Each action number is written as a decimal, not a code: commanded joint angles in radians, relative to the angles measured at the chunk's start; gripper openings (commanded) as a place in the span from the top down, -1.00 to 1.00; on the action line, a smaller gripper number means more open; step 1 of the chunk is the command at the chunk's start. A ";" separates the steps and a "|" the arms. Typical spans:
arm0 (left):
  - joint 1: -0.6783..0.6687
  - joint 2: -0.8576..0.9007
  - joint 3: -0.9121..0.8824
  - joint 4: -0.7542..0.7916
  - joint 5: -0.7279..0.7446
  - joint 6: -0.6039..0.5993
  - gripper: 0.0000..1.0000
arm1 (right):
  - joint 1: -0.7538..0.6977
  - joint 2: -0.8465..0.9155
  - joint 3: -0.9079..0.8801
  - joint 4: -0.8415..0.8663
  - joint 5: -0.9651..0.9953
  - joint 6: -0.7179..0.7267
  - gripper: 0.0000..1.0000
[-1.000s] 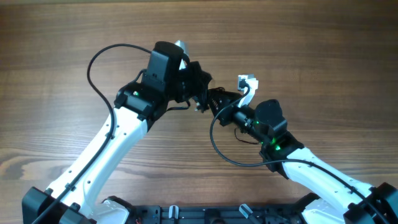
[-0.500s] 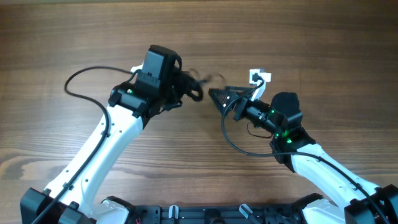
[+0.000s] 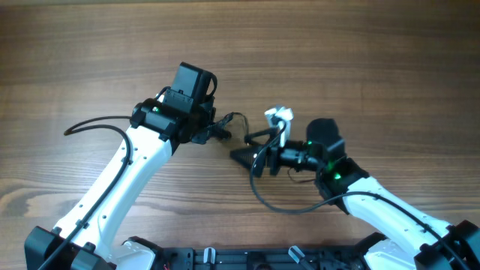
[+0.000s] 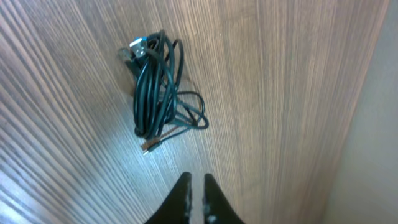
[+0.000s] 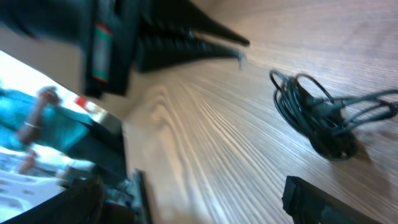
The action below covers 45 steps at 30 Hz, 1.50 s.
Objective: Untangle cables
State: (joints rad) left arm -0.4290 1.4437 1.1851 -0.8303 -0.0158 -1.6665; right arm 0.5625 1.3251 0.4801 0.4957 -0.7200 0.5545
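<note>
Near edge, overhead: left arm (image 3: 127, 172) and right arm (image 3: 390, 210) both reach in from my side and meet around mid-counter; wrists close together, not touching.

Left wrist view: left gripper (image 4: 195, 178), jaws pressed almost together, nothing between them; tips point at bare counter (image 4: 280, 93), short of the cables (image 4: 155, 87) and clear of them.

Right wrist view, blurred: right gripper (image 5: 267, 112), jaws spread wide, empty; left gripper (image 5: 186, 40) runs across the top of the frame, right gripper's fingers sit low, one to each side; neither touches the cord.

Just past both sets of tips: the cables lie flat on the counter as one dark coil of several turns; a small coppery plug (image 4: 148, 147) at the end nearer the left gripper; one loose loop (image 4: 194, 115) spills out sideways; a silver plug (image 4: 134, 46) at the far end of the coil; in the right wrist view a few strands trail off toward the frame edge.

From above I see only a thin strand between the two grippers; I cannot make out the rest of the coil there.

Farthest, beyond the counter edge in the right wrist view: a blurred person in teal (image 5: 37, 124).
</note>
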 commanded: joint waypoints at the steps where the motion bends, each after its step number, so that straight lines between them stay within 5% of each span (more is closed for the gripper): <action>1: 0.004 0.010 0.012 -0.002 0.052 -0.041 0.87 | 0.084 0.034 0.006 -0.051 0.259 -0.214 -0.86; 4: 0.004 0.010 0.012 -0.032 0.015 -0.002 0.74 | 0.114 0.042 0.006 -0.057 0.442 -0.170 -0.88; 5: 0.005 0.010 0.012 -0.056 -0.013 0.011 0.53 | 0.113 0.042 0.006 -0.061 0.475 -0.114 -0.89; 9: 0.006 0.010 0.012 -0.134 -0.100 0.023 -1.00 | 0.113 0.042 0.006 -0.106 0.513 -0.046 -0.99; 12: 0.007 0.018 0.009 -0.128 -0.203 0.115 -0.94 | 0.113 0.042 0.006 -0.177 0.513 -0.020 -0.99; 19: 0.012 0.257 0.009 -0.177 -0.043 0.136 -0.83 | 0.113 0.042 0.006 -0.206 0.513 0.028 -0.99; 26: 0.115 0.283 0.009 -0.323 -0.079 0.304 -0.54 | 0.113 0.042 0.006 -0.213 0.514 0.029 -0.99; 30: 0.207 0.283 0.009 -0.260 -0.017 0.704 -0.85 | 0.113 0.042 0.006 -0.213 0.513 0.029 -0.99; 31: 0.225 0.283 0.009 -0.249 0.045 0.783 -0.65 | 0.113 0.043 0.006 -0.213 0.513 0.029 -0.99; 33: 0.237 0.283 0.009 -0.228 0.181 1.149 -0.63 | 0.113 0.043 0.006 -0.213 0.513 0.029 -0.99; 36: 0.212 0.285 0.000 -0.217 0.160 1.455 -0.11 | 0.113 0.043 0.006 -0.213 0.519 0.029 -0.99; 45: 0.175 0.285 -0.246 0.067 -0.020 1.477 -0.09 | 0.113 0.044 0.006 -0.217 0.521 0.028 -1.00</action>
State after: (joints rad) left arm -0.2535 1.7355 1.0489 -0.8433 0.0154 -0.2367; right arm 0.6735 1.3579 0.4805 0.2764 -0.2218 0.5758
